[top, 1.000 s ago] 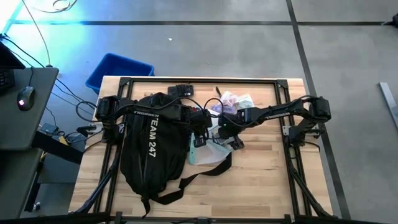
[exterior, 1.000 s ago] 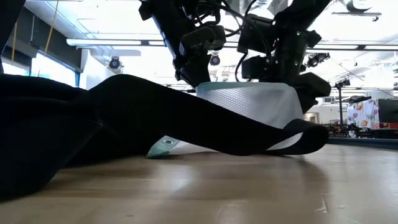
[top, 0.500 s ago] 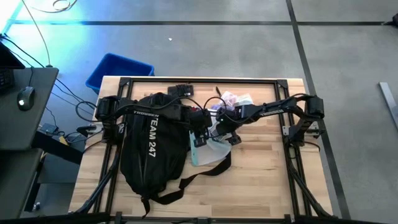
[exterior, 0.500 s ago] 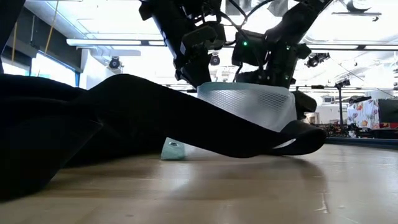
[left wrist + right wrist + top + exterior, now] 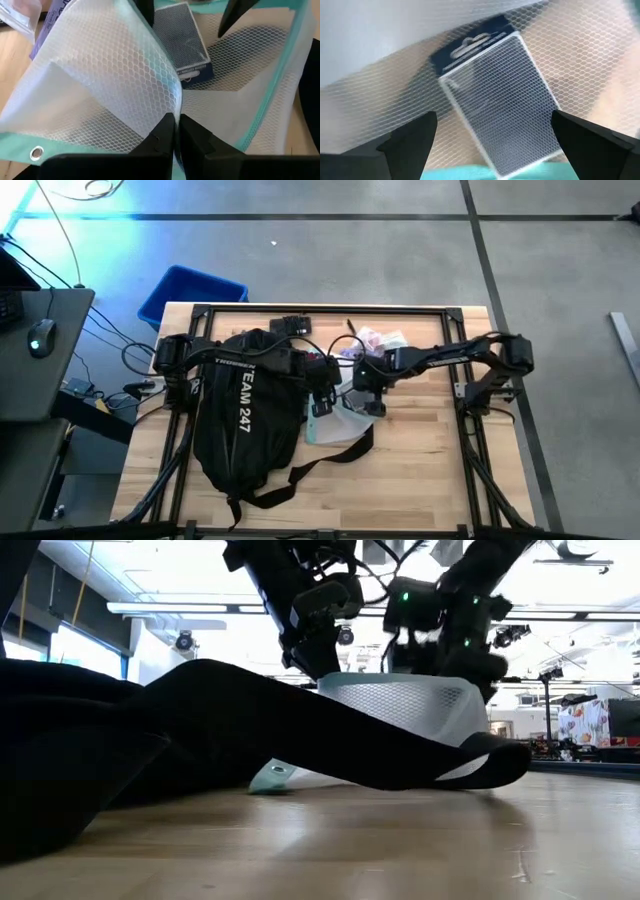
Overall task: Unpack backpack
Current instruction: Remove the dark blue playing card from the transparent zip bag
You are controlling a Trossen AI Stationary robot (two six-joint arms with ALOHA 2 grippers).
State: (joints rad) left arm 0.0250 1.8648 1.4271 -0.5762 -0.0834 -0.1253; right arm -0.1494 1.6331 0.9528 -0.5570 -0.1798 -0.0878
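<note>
The backpack (image 5: 238,415) lies flat on the left half of the bench (image 5: 430,470), with one strap (image 5: 335,455) curling out across the wood. Just beside it sits a clear mesh pouch (image 5: 335,423) with a green edge, and inside the pouch is a small blue box (image 5: 181,45). The left gripper (image 5: 175,142) has its jaws pinched tight on the top edge of the pouch and holds it up so the mouth is open. The right gripper (image 5: 368,388) is over the pouch mouth with its jaws spread wide, one on each side of the box, holding nothing. More small packets (image 5: 375,340) lie near the far edge of the bench. The box could slip or get pushed deeper if the right jaws close on the mesh too. The thin pouch edge could also slide out of the left jaws, and then the mouth would flop shut.
</note>
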